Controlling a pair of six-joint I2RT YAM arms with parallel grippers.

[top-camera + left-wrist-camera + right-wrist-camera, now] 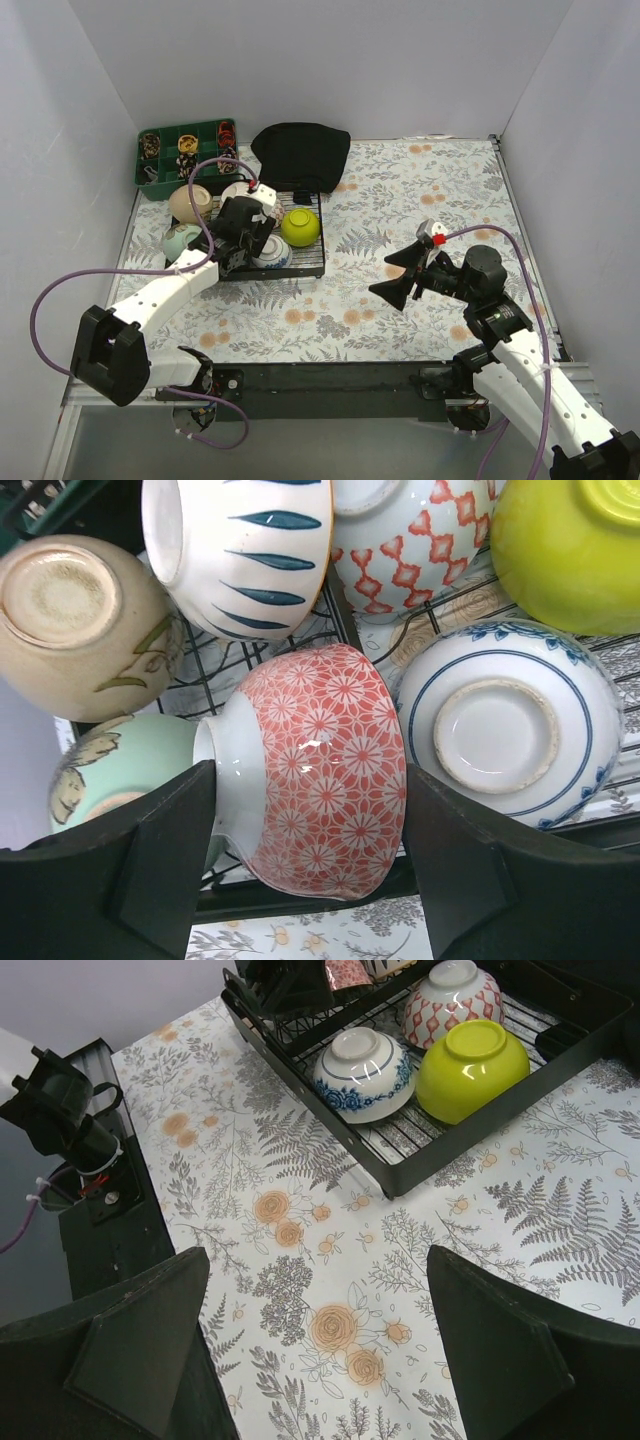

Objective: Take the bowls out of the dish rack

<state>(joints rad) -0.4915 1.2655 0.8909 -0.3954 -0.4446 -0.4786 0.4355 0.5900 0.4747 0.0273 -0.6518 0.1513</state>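
Observation:
The black wire dish rack [310, 262] sits at the table's left middle. My left gripper [243, 238] is over it, shut on a pink floral bowl [320, 780] that lies on its side at the rack's near edge, one finger [150, 860] on its foot and the other on its rim side. Around it are a blue-rimmed bowl [500, 730] upside down, a lime-green bowl [300, 227], a red-diamond bowl [410, 540] and a blue-leaf bowl [250, 550]. A beige bowl [189, 204] and a mint bowl [180, 240] sit by the rack's left edge. My right gripper [395, 275] is open and empty above the table.
A green compartment tray [185, 150] stands at the back left and a black cloth [300, 150] lies behind the rack. Grey walls close in the table on three sides. The floral table cover [330, 1260] lies under my right gripper [320, 1300].

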